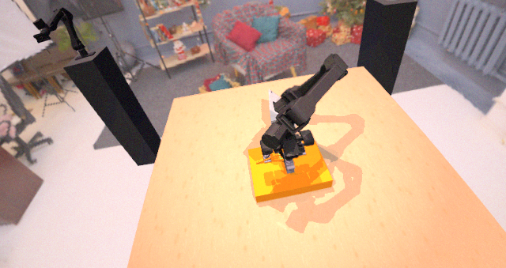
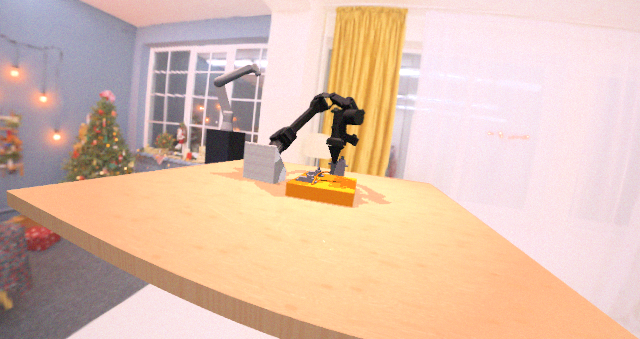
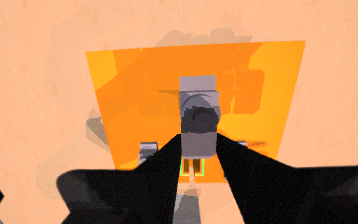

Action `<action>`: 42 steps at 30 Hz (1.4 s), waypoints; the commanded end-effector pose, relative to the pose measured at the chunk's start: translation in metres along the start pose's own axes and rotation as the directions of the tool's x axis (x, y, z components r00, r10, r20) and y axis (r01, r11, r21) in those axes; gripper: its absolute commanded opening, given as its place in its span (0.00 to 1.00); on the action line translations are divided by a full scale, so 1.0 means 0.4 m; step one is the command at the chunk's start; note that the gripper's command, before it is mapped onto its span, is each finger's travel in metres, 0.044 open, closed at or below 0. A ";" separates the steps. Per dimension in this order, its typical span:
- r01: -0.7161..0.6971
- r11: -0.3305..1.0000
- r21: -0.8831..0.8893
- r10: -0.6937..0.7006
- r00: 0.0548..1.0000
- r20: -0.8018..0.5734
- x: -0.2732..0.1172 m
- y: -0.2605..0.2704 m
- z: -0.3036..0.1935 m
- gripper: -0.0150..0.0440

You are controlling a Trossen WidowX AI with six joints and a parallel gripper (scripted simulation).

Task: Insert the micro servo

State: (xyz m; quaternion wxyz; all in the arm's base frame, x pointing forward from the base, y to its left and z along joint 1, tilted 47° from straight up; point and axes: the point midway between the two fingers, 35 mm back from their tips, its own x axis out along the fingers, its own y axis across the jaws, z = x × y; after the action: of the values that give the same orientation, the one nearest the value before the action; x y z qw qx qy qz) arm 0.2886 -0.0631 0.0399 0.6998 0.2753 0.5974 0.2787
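My gripper (image 1: 289, 158) (image 2: 336, 160) (image 3: 197, 138) is shut on the loose micro servo (image 1: 289, 166) (image 2: 339, 168) (image 3: 198, 145). The grey servo is upright above the deck, its round shaft side facing the wrist camera and its long side running away from the fingers. The deck is the top of a yellow-orange block (image 1: 261, 183) (image 2: 320, 194) (image 3: 287, 62). The marked pocket's green outline (image 3: 203, 168) shows between the fingers, just beyond the servo's near end; the servo is not over its visible part. The held servo's cable and the side notch cannot be made out.
A fitted servo (image 3: 148, 146) sits left of the pocket; another (image 3: 241, 143) is partly hidden behind the right finger. Thin orange wires (image 1: 273, 160) lie near the fitted parts. A grey wedge-shaped box (image 1: 273, 107) (image 2: 260, 163) stands on the table (image 1: 198, 220) behind the block.
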 end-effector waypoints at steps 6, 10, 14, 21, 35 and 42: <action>0.000 1.000 0.009 0.000 1.000 0.000 -0.001 -0.001 -0.082 0.25; 0.000 1.000 0.010 0.000 1.000 -0.001 -0.001 -0.001 -0.129 0.25; 0.001 1.000 0.011 -0.001 1.000 -0.001 -0.001 -0.001 -0.178 0.25; 0.001 1.000 0.012 -0.001 1.000 -0.003 -0.001 -0.001 -0.259 0.25; 0.000 1.000 0.012 0.000 1.000 -0.003 0.036 -0.001 -0.266 0.25; 0.000 1.000 0.012 0.000 1.000 -0.003 0.049 0.000 -0.266 0.25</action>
State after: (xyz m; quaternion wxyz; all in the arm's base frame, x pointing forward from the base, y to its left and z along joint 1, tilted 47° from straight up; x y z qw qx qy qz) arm 0.1850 -0.0440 0.0128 0.6963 0.2771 0.6013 0.2773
